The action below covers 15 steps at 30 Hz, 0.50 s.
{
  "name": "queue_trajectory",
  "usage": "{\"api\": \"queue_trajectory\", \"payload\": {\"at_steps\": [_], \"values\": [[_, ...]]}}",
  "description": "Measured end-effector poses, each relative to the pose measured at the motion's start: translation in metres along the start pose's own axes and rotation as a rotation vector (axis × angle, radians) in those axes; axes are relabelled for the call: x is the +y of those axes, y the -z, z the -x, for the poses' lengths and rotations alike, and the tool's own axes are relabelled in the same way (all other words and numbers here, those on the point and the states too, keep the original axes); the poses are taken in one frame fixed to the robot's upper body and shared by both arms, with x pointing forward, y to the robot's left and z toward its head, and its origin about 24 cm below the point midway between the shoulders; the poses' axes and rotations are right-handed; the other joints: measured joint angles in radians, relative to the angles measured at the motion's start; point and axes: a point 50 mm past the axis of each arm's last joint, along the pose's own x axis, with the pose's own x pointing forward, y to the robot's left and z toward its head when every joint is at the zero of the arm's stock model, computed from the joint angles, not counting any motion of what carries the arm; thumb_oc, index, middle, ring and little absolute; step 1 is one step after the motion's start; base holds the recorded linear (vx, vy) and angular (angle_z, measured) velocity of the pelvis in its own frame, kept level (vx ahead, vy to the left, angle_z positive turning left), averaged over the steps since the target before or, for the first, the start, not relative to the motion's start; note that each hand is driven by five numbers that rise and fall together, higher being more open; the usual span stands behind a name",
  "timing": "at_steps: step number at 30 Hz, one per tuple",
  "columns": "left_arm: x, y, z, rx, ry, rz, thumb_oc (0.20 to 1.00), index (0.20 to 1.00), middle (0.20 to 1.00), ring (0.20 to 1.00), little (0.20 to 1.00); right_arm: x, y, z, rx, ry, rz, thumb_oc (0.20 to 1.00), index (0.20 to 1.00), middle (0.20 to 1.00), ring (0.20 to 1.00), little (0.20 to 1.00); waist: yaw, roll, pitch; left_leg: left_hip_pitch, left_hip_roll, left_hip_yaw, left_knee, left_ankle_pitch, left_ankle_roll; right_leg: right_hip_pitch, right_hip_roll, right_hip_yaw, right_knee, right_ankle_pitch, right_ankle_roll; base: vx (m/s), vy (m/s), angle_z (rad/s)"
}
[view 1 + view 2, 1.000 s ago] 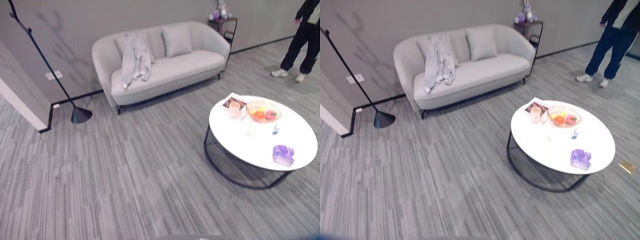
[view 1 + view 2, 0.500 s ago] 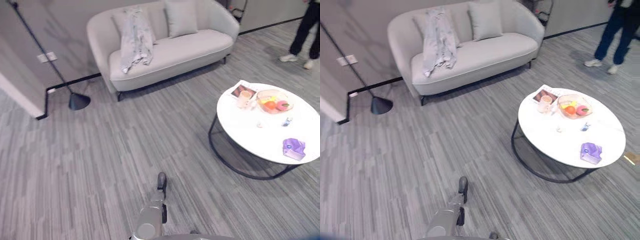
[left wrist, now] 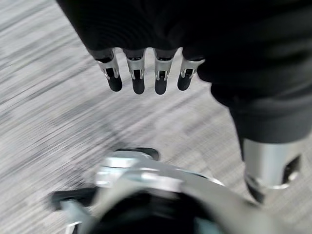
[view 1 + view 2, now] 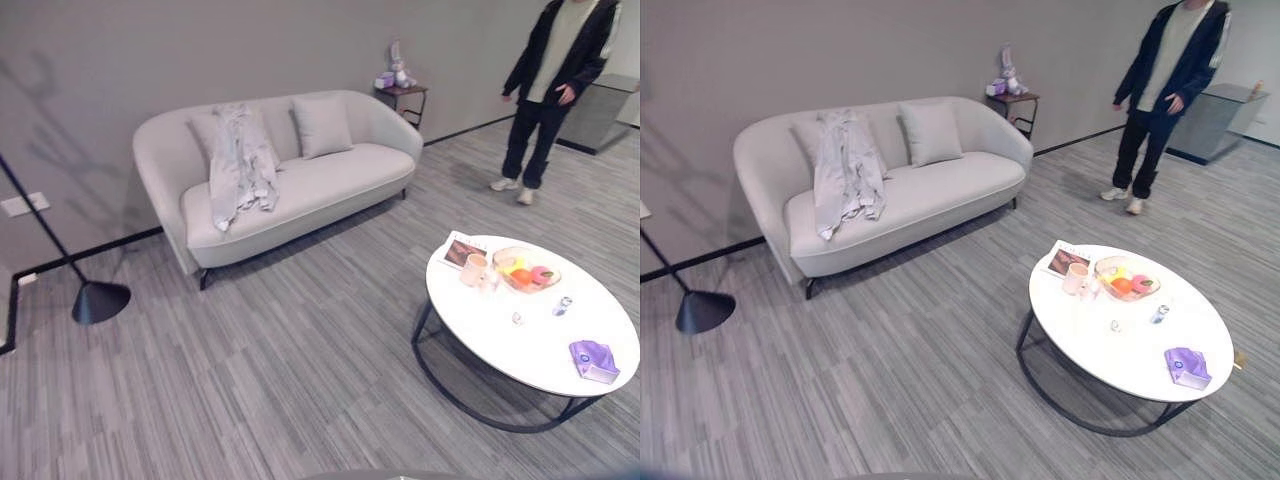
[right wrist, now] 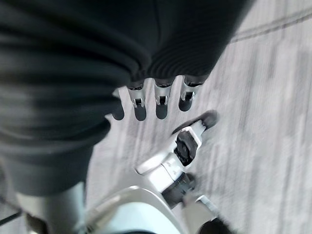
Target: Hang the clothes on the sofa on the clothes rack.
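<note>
We are hanging both hands low over floor: left hand (image 3: 146,78) and right hand (image 5: 156,100), fingers straight and apart, holding nothing. Round table (image 4: 530,345) standing near on our right, carrying cup (image 4: 473,269) and fruit bowl (image 4: 526,271); we are risking clipping its rim on approach. Farther off, shirt (image 4: 240,160) lying draped over sofa (image 4: 330,185) back and seat. Clothes rack base (image 4: 97,300) on floor at left, a trip risk. Person (image 4: 548,90) standing beyond table, possibly crossing our path.
</note>
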Motion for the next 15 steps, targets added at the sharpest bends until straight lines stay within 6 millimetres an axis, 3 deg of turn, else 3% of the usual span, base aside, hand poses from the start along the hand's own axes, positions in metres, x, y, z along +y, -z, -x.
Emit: {"api": "queue_trajectory", "payload": {"at_steps": [1,2,4,5,6,7,8,9,10,11,12,14,15], "values": [[0.005,-0.002,0.001,0.000,-0.018,0.017,1.000,1.000,1.000,1.000,1.000,0.005,-0.003,-0.001,-0.012,-0.018,0.008,1.000,1.000,1.000,1.000,1.000,-0.008,-0.005,0.006,-0.016,0.005,0.001,0.050,-0.007,0.034,-0.012,-0.022,0.010,-0.085,0.018,0.019,0.49,-0.124,0.35],[0.004,-0.013,0.000,-0.034,-0.018,0.028,1.000,1.000,1.000,1.000,1.000,0.006,-0.006,-0.001,-0.020,-0.028,0.019,1.000,1.000,1.000,1.000,1.000,-0.019,-0.017,0.014,-0.041,-0.024,-0.010,0.088,0.010,0.055,-0.038,-0.075,0.010,-0.218,0.064,0.067,0.50,-0.127,0.42],[0.003,-0.010,0.000,-0.032,-0.016,0.032,1.000,1.000,1.000,1.000,1.000,0.005,-0.004,-0.001,-0.007,-0.024,0.008,1.000,1.000,1.000,1.000,1.000,-0.019,-0.013,0.018,0.013,-0.037,-0.025,0.026,0.009,0.053,-0.060,-0.107,-0.004,-0.408,0.161,0.070,0.47,-0.121,0.35],[0.002,-0.008,0.000,-0.024,-0.015,0.033,1.000,1.000,1.000,1.000,1.000,0.004,-0.007,-0.001,-0.008,-0.021,0.001,1.000,1.000,1.000,1.000,1.000,-0.019,0.004,0.027,0.047,-0.036,-0.038,-0.002,0.007,0.055,-0.088,-0.113,-0.019,-0.432,0.217,0.073,0.43,-0.105,0.29],[0.004,-0.004,0.000,-0.014,-0.021,0.036,1.000,1.000,1.000,1.000,1.000,0.003,-0.008,-0.001,-0.010,-0.027,-0.011,1.000,1.000,1.000,1.000,1.000,-0.018,-0.001,0.029,0.058,-0.036,-0.038,-0.014,0.006,0.056,-0.121,-0.117,-0.017,-0.432,0.267,0.081,0.30,-0.065,0.28],[0.009,0.007,0.001,0.009,-0.036,0.092,1.000,1.000,1.000,1.000,1.000,0.004,-0.009,-0.001,-0.011,-0.049,-0.035,1.000,1.000,1.000,1.000,1.000,-0.023,0.000,0.034,0.046,-0.041,-0.038,0.023,-0.008,0.075,-0.201,-0.133,-0.016,-0.432,0.344,0.102,0.51,-0.144,0.16],[0.008,0.013,0.002,0.027,-0.036,0.110,1.000,1.000,1.000,1.000,1.000,0.011,-0.012,-0.002,-0.016,-0.076,-0.040,1.000,1.000,1.000,1.000,1.000,-0.024,0.000,0.048,0.036,-0.043,-0.040,0.050,-0.023,0.098,-0.231,-0.140,-0.019,-0.432,0.376,0.116,0.80,-0.267,0.22],[0.014,0.033,0.005,0.083,-0.062,0.118,1.000,1.000,1.000,1.000,1.000,0.012,-0.012,-0.002,-0.013,-0.080,-0.055,1.000,1.000,1.000,1.000,1.000,-0.025,-0.003,0.052,0.056,-0.047,-0.061,0.064,-0.056,0.100,-0.268,-0.153,-0.020,-0.430,0.382,0.112,0.80,-0.266,0.46],[0.011,0.039,0.005,0.099,-0.058,0.120,1.000,1.000,1.000,1.000,1.000,0.012,-0.006,-0.002,0.003,-0.084,-0.066,1.000,1.000,1.000,1.000,1.000,-0.046,0.000,0.054,0.057,-0.048,-0.094,0.085,-0.078,0.089,-0.281,-0.170,-0.015,-0.424,0.369,0.107,0.44,-0.156,0.80],[0.012,0.043,0.006,0.108,-0.063,0.122,1.000,1.000,1.000,1.000,1.000,0.011,-0.003,-0.002,0.009,-0.084,-0.079,1.000,1.000,1.000,1.000,1.000,-0.055,-0.001,0.054,0.056,-0.055,-0.123,0.093,-0.102,0.055,-0.294,-0.191,-0.006,-0.412,0.359,0.122,0.19,-0.080,1.03],[0.006,0.048,0.006,0.118,-0.053,0.122,1.000,1.000,1.000,1.000,1.000,0.009,-0.003,-0.001,0.018,-0.082,-0.070,1.000,1.000,1.000,1.000,1.000,-0.055,0.025,0.062,0.084,-0.038,-0.129,0.080,-0.094,0.123,-0.312,-0.194,-0.006,-0.389,0.364,0.107,0.58,-0.295,0.83],[0.008,0.061,0.008,0.164,-0.064,0.131,1.000,1.000,1.000,1.000,1.000,0.009,0.000,-0.001,0.043,-0.082,-0.066,1.000,1.000,1.000,1.000,1.000,-0.062,0.019,0.060,0.136,-0.035,-0.197,0.065,-0.124,0.095,-0.287,-0.192,0.018,-0.374,0.355,0.081,0.79,-0.407,0.86],[0.010,0.064,0.009,0.172,-0.073,0.136,1.000,1.000,1.000,1.000,1.000,0.012,0.002,-0.001,0.056,-0.088,-0.029,1.000,1.000,1.000,1.000,1.000,-0.071,0.021,0.054,0.166,-0.021,-0.228,0.064,-0.150,0.082,-0.282,-0.178,0.018,-0.302,0.357,0.081,0.65,-0.309,0.90]]}}
